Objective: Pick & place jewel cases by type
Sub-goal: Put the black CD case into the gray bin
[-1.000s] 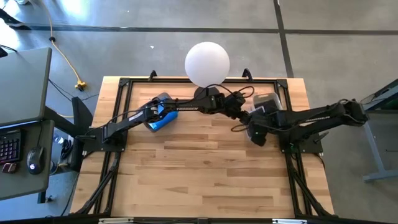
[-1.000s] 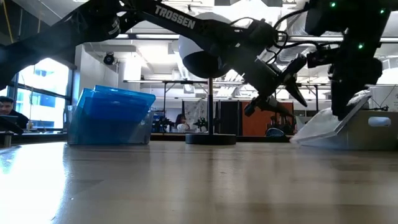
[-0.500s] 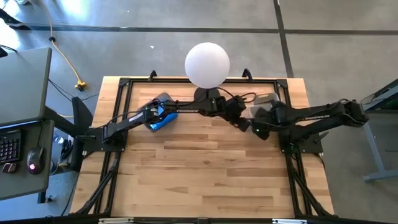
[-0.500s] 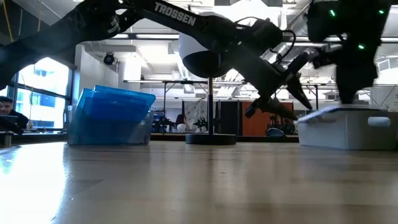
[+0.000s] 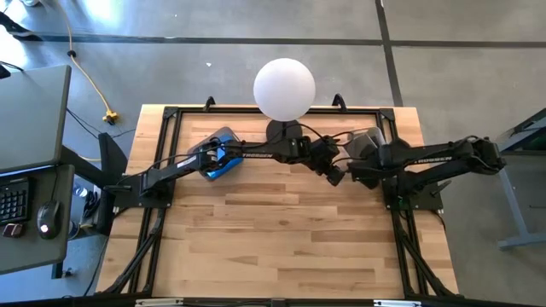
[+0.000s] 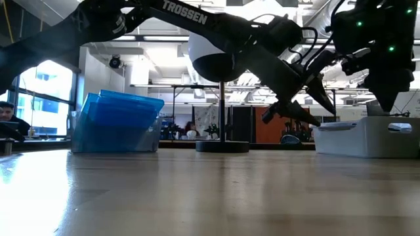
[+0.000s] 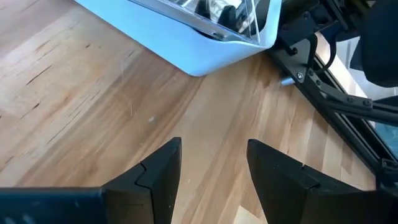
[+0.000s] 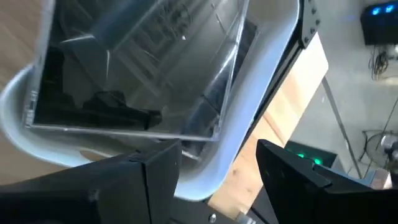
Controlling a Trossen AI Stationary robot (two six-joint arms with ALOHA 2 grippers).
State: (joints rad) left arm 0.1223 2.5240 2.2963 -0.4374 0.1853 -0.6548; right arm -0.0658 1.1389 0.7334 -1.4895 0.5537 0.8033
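Both pairs of fingers stand spread and empty. The left gripper (image 7: 208, 177) hangs over bare wood of the table (image 5: 281, 230), just short of the grey bin (image 5: 365, 141) at the table's far right; its fingers (image 7: 155, 174) are parted with a clear gap and touch nothing. The right gripper (image 8: 214, 171) hovers at the same bin's rim, its fingers (image 8: 158, 165) likewise apart with nothing between them. Inside that bin lies a dark jewel case (image 8: 134, 74), glossy and roughly flat, slightly tilted, one clear edge running along the bin's white wall; how many cases lie beneath it cannot be told. In the low view the grey bin (image 6: 364, 136) sits flat on the table with a thin edge showing at its top. At the far left of the table a blue plastic bin stands; from above it shows as a blue patch (image 5: 222, 158) under the left arm.
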